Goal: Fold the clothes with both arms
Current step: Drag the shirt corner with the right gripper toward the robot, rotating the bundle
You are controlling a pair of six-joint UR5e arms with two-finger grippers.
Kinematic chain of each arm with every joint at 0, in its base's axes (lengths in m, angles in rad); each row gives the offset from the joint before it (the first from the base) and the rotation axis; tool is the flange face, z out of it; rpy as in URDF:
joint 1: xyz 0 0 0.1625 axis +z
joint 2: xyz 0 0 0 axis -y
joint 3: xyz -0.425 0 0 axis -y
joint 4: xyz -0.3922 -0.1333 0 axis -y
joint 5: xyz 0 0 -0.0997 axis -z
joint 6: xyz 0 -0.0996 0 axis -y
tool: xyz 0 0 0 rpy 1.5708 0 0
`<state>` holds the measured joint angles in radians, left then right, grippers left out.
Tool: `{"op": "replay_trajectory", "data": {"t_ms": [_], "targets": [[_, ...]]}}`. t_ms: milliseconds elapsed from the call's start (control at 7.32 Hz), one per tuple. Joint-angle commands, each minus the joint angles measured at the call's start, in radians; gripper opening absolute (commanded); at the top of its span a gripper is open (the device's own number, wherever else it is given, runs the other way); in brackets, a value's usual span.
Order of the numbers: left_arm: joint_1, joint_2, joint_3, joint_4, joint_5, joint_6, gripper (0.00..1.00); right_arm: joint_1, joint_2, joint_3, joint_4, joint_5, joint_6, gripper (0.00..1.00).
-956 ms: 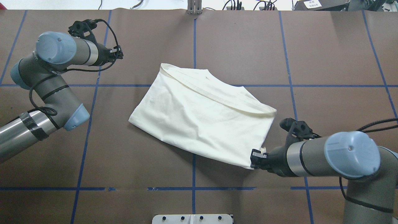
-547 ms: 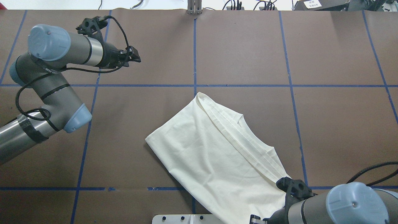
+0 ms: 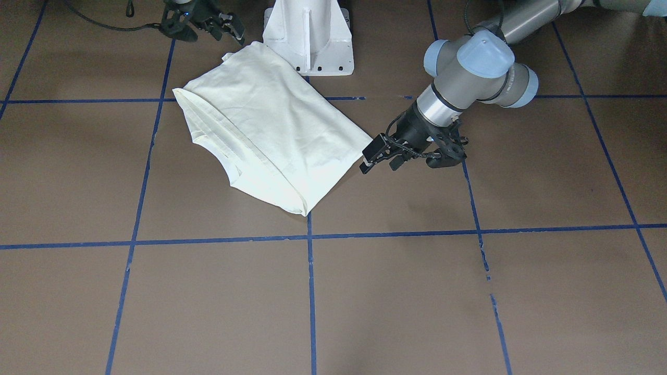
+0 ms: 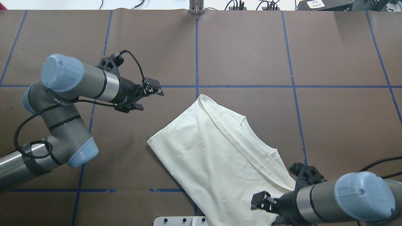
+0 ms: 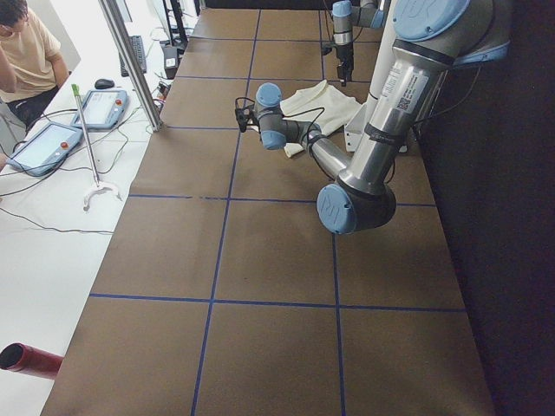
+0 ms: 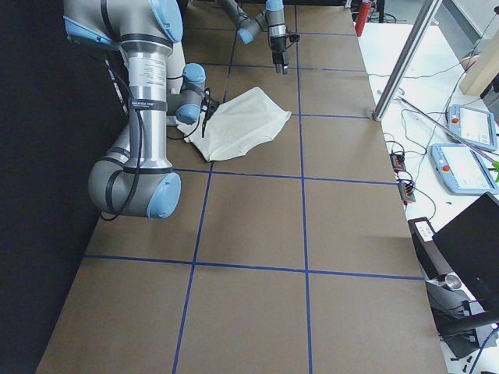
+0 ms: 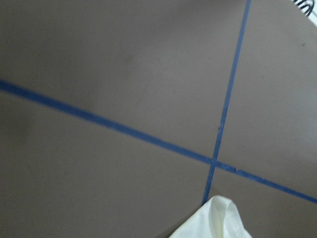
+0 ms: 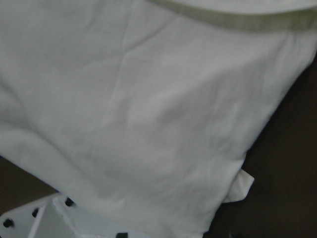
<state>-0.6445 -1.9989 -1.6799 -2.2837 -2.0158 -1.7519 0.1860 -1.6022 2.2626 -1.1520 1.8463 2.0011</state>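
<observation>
The cream-white shirt (image 4: 220,157) lies folded on the brown table, plain side up, and also shows in the front view (image 3: 266,125). Its near corner lies over the white base plate. My right gripper (image 4: 256,202) hovers over that near corner with its jaws apart and holds nothing; in the front view (image 3: 232,31) it sits just above the cloth. The right wrist view shows mostly the shirt (image 8: 148,99) below. My left gripper (image 4: 152,95) is open and empty, a short way left of the shirt's far-left edge (image 3: 372,159). A shirt corner (image 7: 218,223) shows in the left wrist view.
The white pedestal base (image 3: 307,31) stands at the robot's side of the table, touching the shirt. Blue tape lines (image 4: 197,47) grid the brown table (image 4: 314,56). Operator desks with tablets (image 5: 52,143) flank the far edge.
The right gripper dragged the shirt toward the base and turned it, then let go. The left arm swung in toward the shirt's left edge.
</observation>
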Motion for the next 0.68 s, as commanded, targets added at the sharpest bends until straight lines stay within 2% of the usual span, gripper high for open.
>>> {"op": "replay_trajectory", "data": {"t_ms": [0, 273, 547], "targets": [[0.118, 0.057, -0.064, 0.086, 0.015, -0.122, 0.90, 0.226, 0.002, -0.021, 0.000, -0.001, -0.013, 1.00], [0.185, 0.052, -0.083, 0.180, 0.083, -0.130, 0.79, 0.282, 0.021, -0.086, 0.003, -0.002, -0.092, 1.00], [0.192, 0.052, -0.069, 0.185, 0.092, -0.129, 0.70, 0.283, 0.034, -0.098, 0.002, -0.002, -0.099, 1.00]]}}
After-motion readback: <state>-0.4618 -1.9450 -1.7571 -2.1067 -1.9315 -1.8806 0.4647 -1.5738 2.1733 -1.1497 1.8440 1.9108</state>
